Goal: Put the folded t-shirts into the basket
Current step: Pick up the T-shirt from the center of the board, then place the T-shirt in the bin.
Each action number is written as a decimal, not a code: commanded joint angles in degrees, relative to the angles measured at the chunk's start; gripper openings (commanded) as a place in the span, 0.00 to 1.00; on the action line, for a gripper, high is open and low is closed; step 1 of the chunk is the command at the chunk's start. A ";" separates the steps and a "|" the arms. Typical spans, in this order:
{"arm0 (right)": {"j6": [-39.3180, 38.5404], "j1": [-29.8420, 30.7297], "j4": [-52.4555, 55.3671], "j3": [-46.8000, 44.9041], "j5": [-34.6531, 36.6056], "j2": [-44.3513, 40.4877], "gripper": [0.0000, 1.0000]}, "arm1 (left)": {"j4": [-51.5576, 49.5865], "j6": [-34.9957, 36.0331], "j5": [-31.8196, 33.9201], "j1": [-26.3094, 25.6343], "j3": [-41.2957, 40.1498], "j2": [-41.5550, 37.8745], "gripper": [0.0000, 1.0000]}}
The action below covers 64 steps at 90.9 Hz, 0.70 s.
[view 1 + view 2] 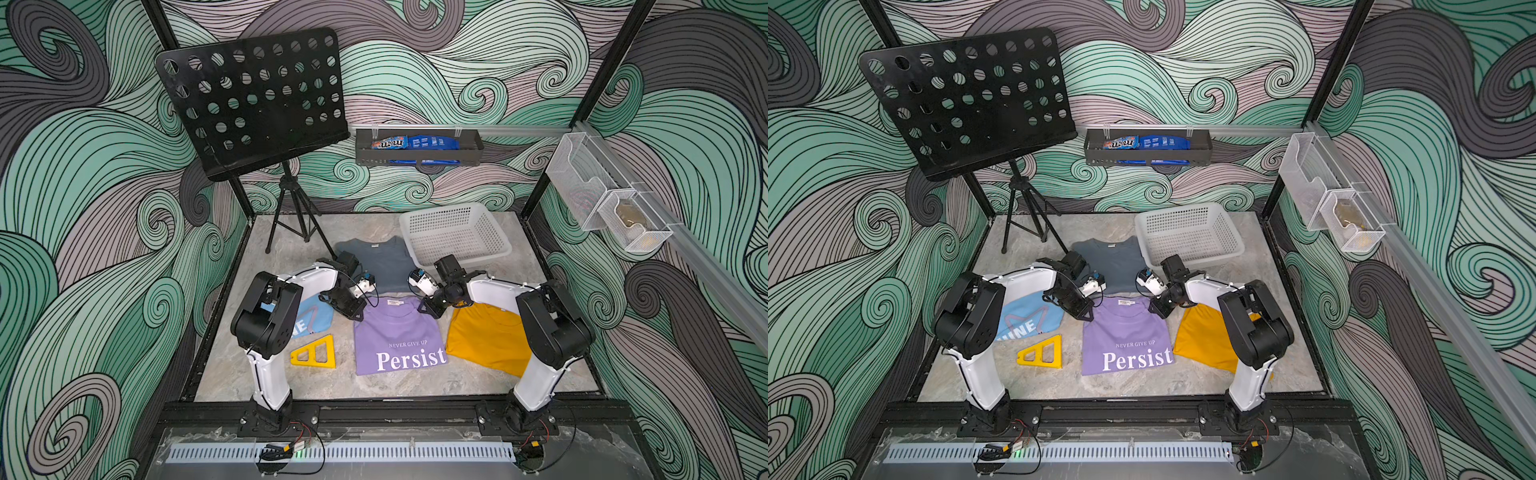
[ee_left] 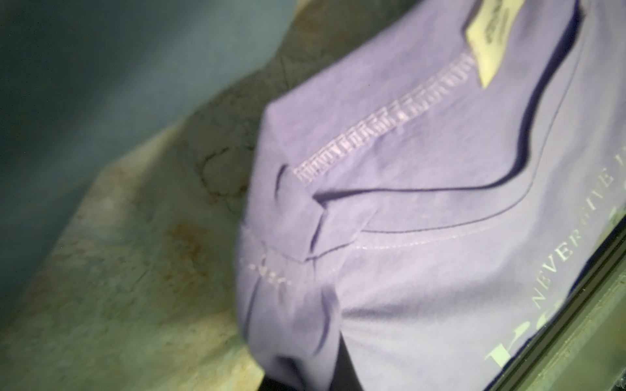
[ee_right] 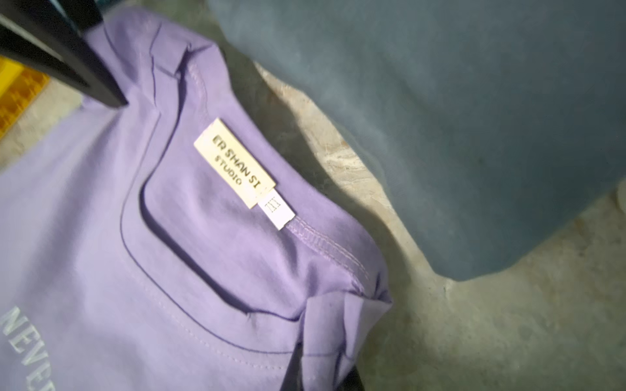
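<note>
**Count.** Two arms, two pincers, four folded t-shirts, one basket, one triangular piece, one music stand and one wall tray. All four shirts lie on the grey marble-patterned counter (image 1: 374, 386), outside the basket.

**Near row.** A flat yellow triangular plastic piece with cut-outs (image 1: 331, 353) lies on the left. The purple folded cloth t-shirt (image 1: 399, 336) lies at centre. The plain mustard-yellow folded t-shirt (image 1: 486, 336) lies on the right, partly under the right arm. The light blue folded t-shirt with white letters (image 1: 311, 320) lies partly under the left arm.

**Pincers.** The left pincer (image 1: 360, 318) sits on the far left corner of the purple shirt, at the collar end. Its jaws are pressed together on a gathered fold of the cloth. The right pincer (image 1: 422, 309) sits on the far right corner. The right wrist view shows purple cloth bunched and pinched there.

**Appearance.** The purple shirt lies print up, with small "NEVER GIVE UP" above large white "Persist". A cream neck label (image 3: 233, 166) shows inside the collar, between the two pincers.

**Beyond.** The plain slate-grey folded t-shirt (image 1: 384, 266) lies past a strip of bare counter. It is just beside the near left corner of the white rectangular plastic basket with perforated sides (image 1: 444, 228), which stands upright at the far right. A black perforated music stand on a tripod (image 1: 270, 153) stands at the far left. A dark wall tray holding blue packets (image 1: 415, 156) hangs on the back wall.
</note>
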<state>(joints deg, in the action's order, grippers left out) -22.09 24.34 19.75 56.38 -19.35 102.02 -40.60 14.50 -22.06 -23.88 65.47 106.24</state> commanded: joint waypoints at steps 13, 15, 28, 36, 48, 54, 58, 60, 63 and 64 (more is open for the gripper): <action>-4.23 -1.61 1.10 1.08 -10.25 -10.56 0.00 | -0.14 0.71 -5.80 0.78 -2.39 -12.55 0.00; -4.66 -1.96 1.46 1.20 -11.10 -11.72 0.00 | -0.59 0.99 -6.06 0.90 -2.20 -13.78 0.00; -6.16 -3.87 4.71 4.00 -12.92 -17.71 0.00 | -3.45 2.02 -9.87 1.19 0.37 -20.93 0.00; -6.64 -5.61 7.32 7.40 -12.90 -20.25 0.00 | -3.48 1.85 -12.72 1.16 2.80 -23.92 0.00; -5.94 -9.27 9.08 13.23 -12.25 -23.79 0.00 | 2.17 -3.06 -16.44 1.06 5.85 -27.82 0.00; -5.38 -11.52 8.44 15.74 -13.23 -24.98 0.00 | 4.62 -5.25 -17.00 0.60 8.47 -27.88 0.00; -4.85 -13.72 8.02 17.74 -13.66 -25.03 0.00 | 5.37 -6.77 -17.04 0.19 11.47 -26.97 0.00; -4.47 -14.43 8.09 18.95 -13.51 -24.76 0.00 | 5.73 -7.56 -16.98 -0.06 12.96 -26.37 0.00; -3.95 -15.96 8.43 21.29 -12.99 -24.00 0.00 | 6.16 -8.65 -16.73 -0.41 15.60 -25.21 0.00; -3.81 -16.46 8.67 22.05 -12.81 -23.55 0.00 | 6.24 -9.07 -16.58 -0.61 16.50 -24.20 0.00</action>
<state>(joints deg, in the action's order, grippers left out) -27.35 11.70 27.66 72.34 -30.83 78.06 -38.81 10.46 -35.79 -23.53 74.46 79.66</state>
